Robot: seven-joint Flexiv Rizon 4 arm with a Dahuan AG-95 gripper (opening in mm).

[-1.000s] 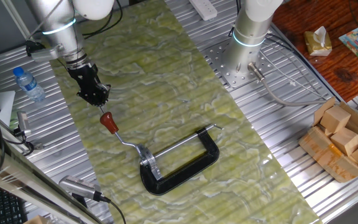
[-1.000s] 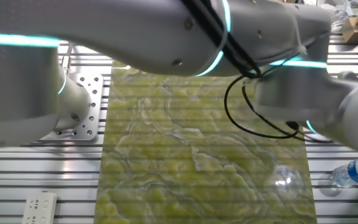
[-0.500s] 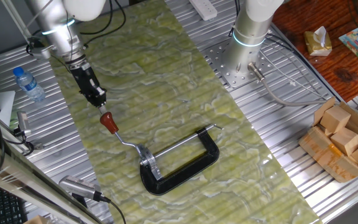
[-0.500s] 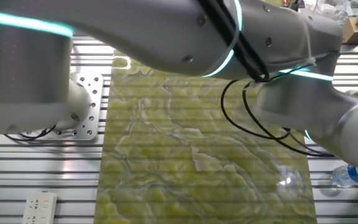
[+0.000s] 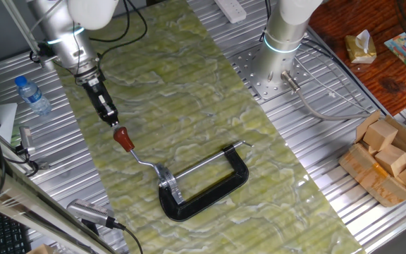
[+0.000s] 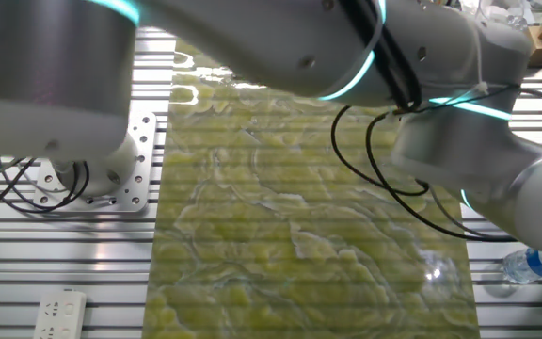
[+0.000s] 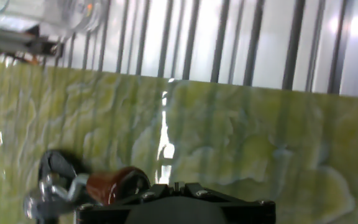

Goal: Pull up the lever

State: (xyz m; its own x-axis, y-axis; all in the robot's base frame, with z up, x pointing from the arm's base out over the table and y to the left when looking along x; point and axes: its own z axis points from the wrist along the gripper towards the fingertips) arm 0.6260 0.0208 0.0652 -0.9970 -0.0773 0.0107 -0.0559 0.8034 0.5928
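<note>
The lever [image 5: 141, 160] is a thin bent silver rod ending in a red-brown knob [image 5: 123, 138]. It runs from the bracket of the black C-clamp [image 5: 204, 185], which lies flat on the green mat [image 5: 189, 92]. My gripper [image 5: 113, 121] hangs just up-left of the knob, tips close above it, fingers together and holding nothing. In the hand view the knob [image 7: 114, 185] sits just left of the gripper [image 7: 176, 186], at the bottom edge. The other fixed view shows only my arm [image 6: 346, 56] over the mat; lever and clamp are hidden there.
A water bottle [image 5: 32, 95] lies on the slatted metal table left of the mat. A second arm's base [image 5: 284, 42] stands at the back right. Wooden blocks [image 5: 390, 152] are piled at the right edge. A power strip [image 6: 61, 315] lies near one corner.
The gripper has turned about its axis and now looks narrow in the fixed view. Its tips have edged closer to the knob. The lever and clamp have not moved.
</note>
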